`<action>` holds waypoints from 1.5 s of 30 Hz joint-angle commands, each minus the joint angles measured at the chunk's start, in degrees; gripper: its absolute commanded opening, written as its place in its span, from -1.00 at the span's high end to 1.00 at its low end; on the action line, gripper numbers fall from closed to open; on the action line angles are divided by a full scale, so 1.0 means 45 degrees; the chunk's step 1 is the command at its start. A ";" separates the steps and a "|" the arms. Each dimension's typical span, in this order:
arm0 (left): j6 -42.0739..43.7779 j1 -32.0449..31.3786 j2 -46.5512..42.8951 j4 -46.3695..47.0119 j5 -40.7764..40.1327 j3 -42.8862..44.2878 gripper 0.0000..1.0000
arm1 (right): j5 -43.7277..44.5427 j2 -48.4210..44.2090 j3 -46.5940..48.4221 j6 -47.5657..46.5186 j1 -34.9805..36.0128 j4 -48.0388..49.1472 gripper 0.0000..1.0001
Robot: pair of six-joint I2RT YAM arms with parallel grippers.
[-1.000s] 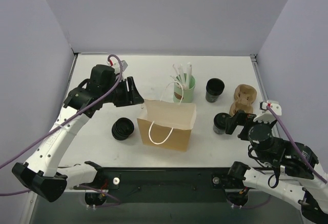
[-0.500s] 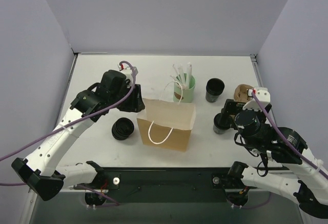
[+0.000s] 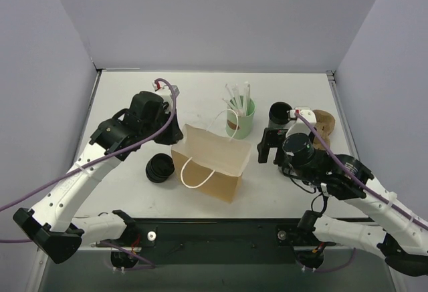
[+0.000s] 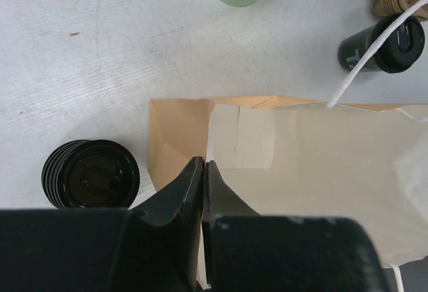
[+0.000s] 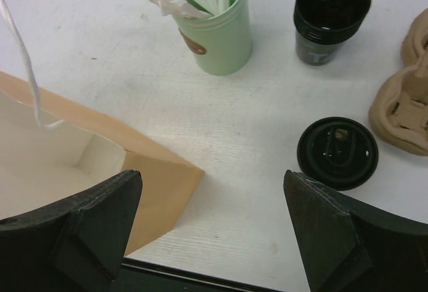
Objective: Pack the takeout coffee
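The takeout coffee stands upright on the white worktop, its black lid facing up, in the lower right of the right wrist view. It is just left of the brown cardboard cup carrier and below a stack of open black cups. In the left wrist view it shows as a small dark cup at the upper right, beyond the far rim of the paper bag. In the overhead view the right arm covers it. The right end effector is spread wide and holds nothing. One finger sits in each lower corner of its own view, over the bare worktop between the bag and the coffee. The left end effector is closed, its two fingers pinching the bag's rim at the corner where the brown side panel meets the pale inside. The bag stands open at the centre of the overhead view, tilted, with a white cord handle hanging down its front. A green cup holding white straws is behind the bag. A squat stack of black lids sits just left of the bag, apart from it.
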 commanded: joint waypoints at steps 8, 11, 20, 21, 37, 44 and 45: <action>0.0193 -0.0026 -0.0162 0.0982 0.0574 0.0173 1.00 | -0.2063 0.1762 0.0252 -0.1689 -0.0080 0.2179 -0.83; 0.0154 -0.0026 -0.0085 0.0963 0.0379 0.0328 1.00 | -0.2023 0.2173 0.0447 -0.1905 -0.0158 0.2179 -0.82; 0.0407 -0.0026 -0.0202 0.0416 -0.1240 0.1167 -0.18 | -0.1418 0.1999 0.0312 -0.1730 -0.0158 0.2101 -0.79; 0.0466 -0.0026 -0.0163 0.0203 -0.1417 0.1265 -0.18 | -0.1359 0.1882 0.0311 -0.1730 -0.0177 0.2082 -0.79; 0.1131 -0.0377 0.1595 -0.0756 -0.1242 0.2204 0.24 | -0.1905 0.2545 0.0467 -0.1417 -0.0236 0.2023 -0.74; 0.1286 -0.0455 0.1731 -0.0210 -0.1243 0.2555 0.71 | -0.1671 0.3169 0.0370 -0.1495 -0.0275 0.2042 -0.58; 0.1325 -0.0475 0.1771 -0.0113 -0.1185 0.2575 0.74 | -0.1593 0.3189 0.0389 -0.1514 -0.0275 0.2042 -0.56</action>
